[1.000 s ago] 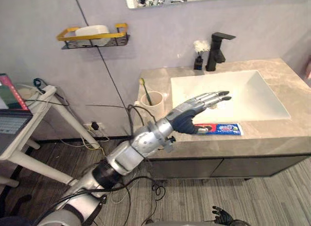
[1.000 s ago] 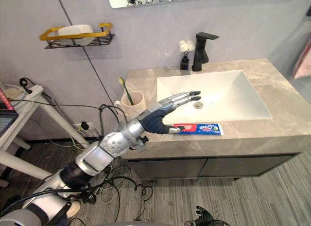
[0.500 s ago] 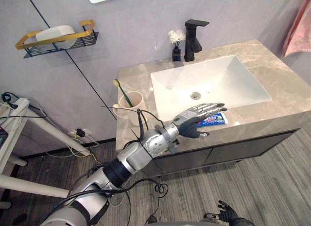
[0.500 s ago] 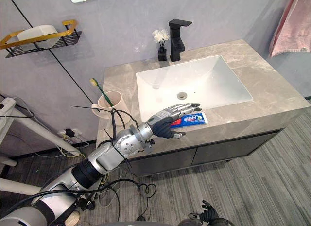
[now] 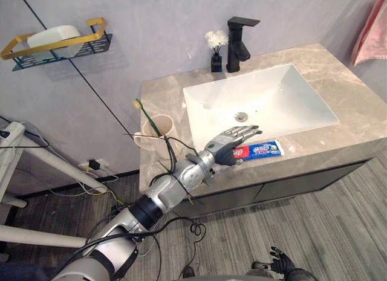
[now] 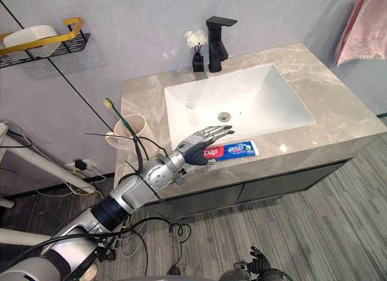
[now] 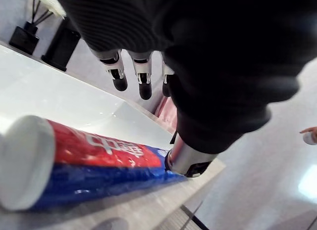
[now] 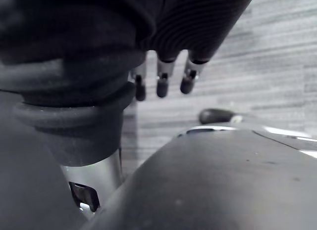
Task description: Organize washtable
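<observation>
Toothpaste tube (image 5: 261, 150) flat on the front strip of the tabletop (image 5: 354, 112), between the front lip of the sink basin (image 5: 272, 96) and the tabletop's edge, with its white cap (image 7: 26, 168) pointing toward the robot's left. The left hand (image 5: 231, 145) is right over that cap end, fingers (image 7: 144, 84) stretched out above the tube and not closed on it. Nothing is grasped yet.

To do this well, I'd say: bring the fingers down across the red body just behind the cap, not on the cap itself, and close against the thumb (image 7: 185, 161) so the soft tube is pinched across its width. Go gently, since a flat tube can skid along stone toward the edge.

The left wrist view gives the detail: a clear gap between fingertips and tube, and the thumb down low against the blue part. The eye views give the layout instead. They show the cup (image 6: 130, 130) with a toothbrush (image 6: 117, 115) just left of the basin, a likely home for the tube. They also show the right hand (image 5: 280, 270) hanging low over the floor, fingers relaxed and empty.
</observation>
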You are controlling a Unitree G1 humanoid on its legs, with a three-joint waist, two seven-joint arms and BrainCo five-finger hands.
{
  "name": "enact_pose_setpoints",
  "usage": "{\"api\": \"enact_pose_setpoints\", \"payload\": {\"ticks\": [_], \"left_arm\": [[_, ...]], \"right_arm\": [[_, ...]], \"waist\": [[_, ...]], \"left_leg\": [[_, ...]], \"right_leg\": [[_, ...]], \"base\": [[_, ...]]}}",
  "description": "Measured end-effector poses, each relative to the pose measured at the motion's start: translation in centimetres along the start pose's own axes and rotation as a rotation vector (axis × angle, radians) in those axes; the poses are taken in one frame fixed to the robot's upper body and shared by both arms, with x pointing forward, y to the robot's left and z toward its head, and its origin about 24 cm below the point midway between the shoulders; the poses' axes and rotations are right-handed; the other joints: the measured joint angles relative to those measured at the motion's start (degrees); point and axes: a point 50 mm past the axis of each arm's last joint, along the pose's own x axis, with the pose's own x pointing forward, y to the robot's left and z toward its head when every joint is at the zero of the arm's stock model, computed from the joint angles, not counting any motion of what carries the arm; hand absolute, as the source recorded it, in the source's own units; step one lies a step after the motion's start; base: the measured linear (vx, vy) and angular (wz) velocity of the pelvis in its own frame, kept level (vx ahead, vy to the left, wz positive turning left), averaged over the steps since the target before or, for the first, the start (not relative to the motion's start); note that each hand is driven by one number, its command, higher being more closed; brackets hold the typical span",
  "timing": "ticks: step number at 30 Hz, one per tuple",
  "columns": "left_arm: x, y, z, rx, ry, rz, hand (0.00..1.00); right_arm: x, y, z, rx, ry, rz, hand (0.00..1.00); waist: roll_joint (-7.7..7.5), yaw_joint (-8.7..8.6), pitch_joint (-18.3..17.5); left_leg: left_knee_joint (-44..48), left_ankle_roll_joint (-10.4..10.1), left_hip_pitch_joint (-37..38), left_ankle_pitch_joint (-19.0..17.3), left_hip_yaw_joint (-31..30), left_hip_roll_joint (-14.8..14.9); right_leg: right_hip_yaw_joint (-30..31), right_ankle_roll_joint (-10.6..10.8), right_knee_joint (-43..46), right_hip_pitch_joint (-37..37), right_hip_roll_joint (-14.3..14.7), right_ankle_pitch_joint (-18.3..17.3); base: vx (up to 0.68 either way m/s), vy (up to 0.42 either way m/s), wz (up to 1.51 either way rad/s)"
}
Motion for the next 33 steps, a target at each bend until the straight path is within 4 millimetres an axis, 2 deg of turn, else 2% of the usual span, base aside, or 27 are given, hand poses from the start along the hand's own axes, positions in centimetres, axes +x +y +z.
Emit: {"api": "enact_pose_setpoints", "payload": {"ticks": [3,9,12,16,22,23,28,33], "left_arm": [[-0.2,-0.3,-0.1,-0.010,0.009,-0.007,0.00],[-1.0,-2.2,-0.6,-0.069,0.052,-0.035,0.00],[-1.0,-2.4,-0.7,-0.076,0.059,-0.041,0.00],[-1.1,-2.6,-0.7,-0.083,0.060,-0.062,0.00],[-1.1,-2.9,-0.5,-0.111,0.060,-0.063,0.00],[-1.2,-3.0,-0.6,-0.114,0.063,-0.064,1.00],[-1.2,-3.0,-0.7,-0.116,0.076,-0.058,1.00],[-1.2,-2.0,-1.4,-0.096,0.110,-0.010,1.00]], "right_arm": [[0.0,0.1,0.0,0.000,0.000,0.004,0.00],[0.0,0.3,0.1,-0.010,-0.003,0.010,0.00],[0.0,0.3,0.1,-0.009,-0.003,0.011,0.00],[0.0,0.4,0.0,-0.008,-0.002,0.010,0.00],[0.0,0.4,0.0,-0.005,-0.002,0.011,0.00],[0.0,0.4,0.0,-0.005,-0.003,0.010,0.00],[0.0,0.4,0.2,-0.007,-0.010,0.010,0.00],[0.0,0.4,0.5,-0.011,-0.027,0.010,0.00]], "waist": [[-0.21,0.04,0.2],[-0.46,0.02,0.4],[-0.47,0.08,0.4],[-0.32,0.09,0.4],[-0.29,0.13,0.4],[-0.27,0.14,0.4],[-0.09,0.12,0.4],[0.11,0.07,0.4]], "left_leg": [[0.7,0.1,0.2,-0.5,-0.1,0.0],[2.4,0.0,0.0,-2.2,0.4,0.1],[2.7,0.0,-0.1,-2.5,0.6,0.2],[6.4,-0.1,-0.8,-4.9,1.3,0.9],[7.5,-0.1,-1.1,-5.0,1.5,1.0],[7.9,-0.1,-1.1,-5.0,1.5,1.0],[8.2,-0.1,-1.8,-5.0,1.5,1.2],[8.4,-0.1,-2.1,-5.0,1.6,1.9]], "right_leg": [[-0.7,-0.7,0.0,0.5,0.0,-0.3],[-0.6,-0.7,0.2,0.5,-0.1,-0.4],[-0.5,-0.7,0.3,0.8,-0.1,-0.4],[-0.3,-0.7,1.4,0.7,0.3,-0.4],[0.2,-0.7,2.2,0.3,0.2,-0.4],[0.2,-0.7,2.3,0.3,0.1,-0.4],[0.3,-0.6,2.7,-0.5,0.2,-0.3],[0.3,0.0,2.8,-0.9,0.8,0.0]], "base": [[0.02,-0.017,0.05],[0.02,-0.006,-0.05],[0.04,-0.015,-0.04],[0.03,-0.010,-0.11],[0.00,0.000,-0.03],[0.00,0.000,0.00],[-0.03,-0.006,-0.01],[-0.05,-0.017,-0.03]]}}
